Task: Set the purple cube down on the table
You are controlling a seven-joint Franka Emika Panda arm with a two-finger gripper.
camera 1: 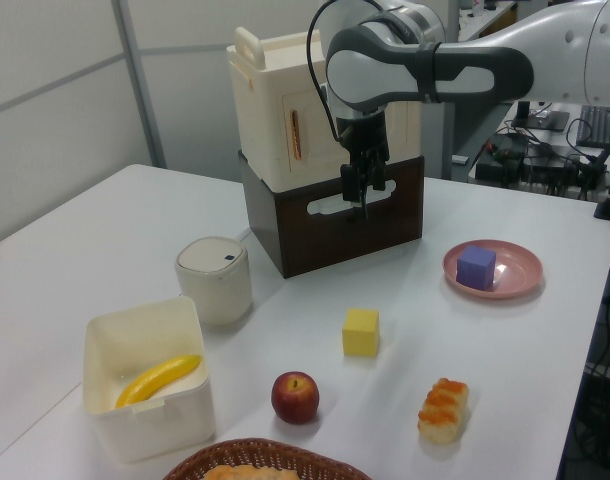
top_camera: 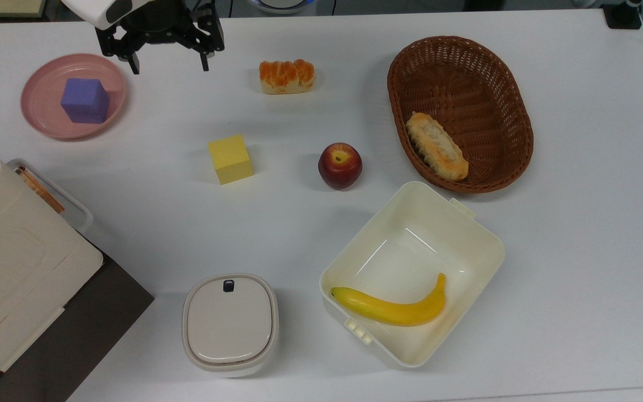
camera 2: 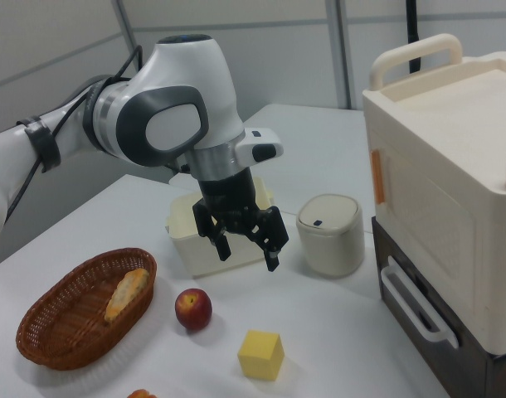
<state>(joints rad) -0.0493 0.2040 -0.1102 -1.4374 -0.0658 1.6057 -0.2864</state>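
No legible text or labels.
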